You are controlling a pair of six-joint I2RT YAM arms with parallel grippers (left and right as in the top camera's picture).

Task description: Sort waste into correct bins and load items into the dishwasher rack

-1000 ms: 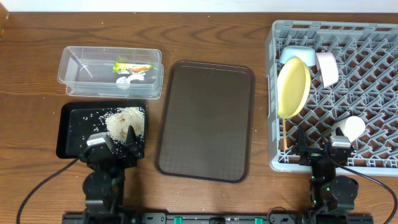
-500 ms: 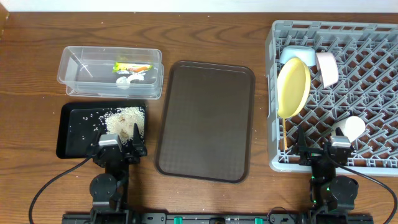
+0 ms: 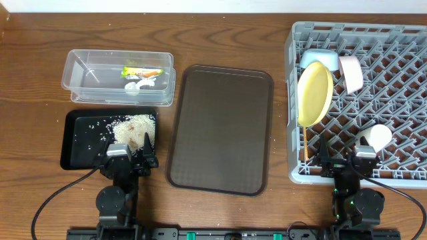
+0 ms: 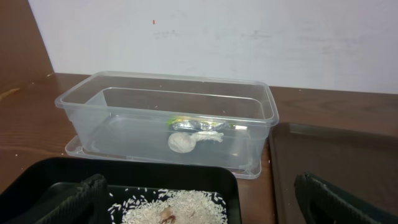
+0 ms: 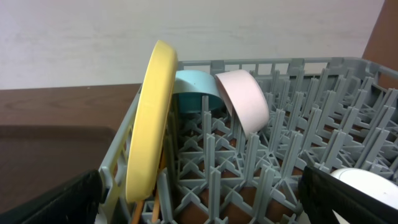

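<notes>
Rice grains [image 3: 132, 127] just beyond left tool [image 3: 129, 157]

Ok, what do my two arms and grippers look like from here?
The left arm and right arm are black, each with a silver-grey block at the wrist. The left gripper and right gripper have matte black, wedge-shaped fingers. Black cables loop from each base; green lights glow on the right arm. No markings legible.

Left arm [image 3: 119, 181] and right arm [image 3: 355, 185] sit folded low, jaws spread wide
</notes>
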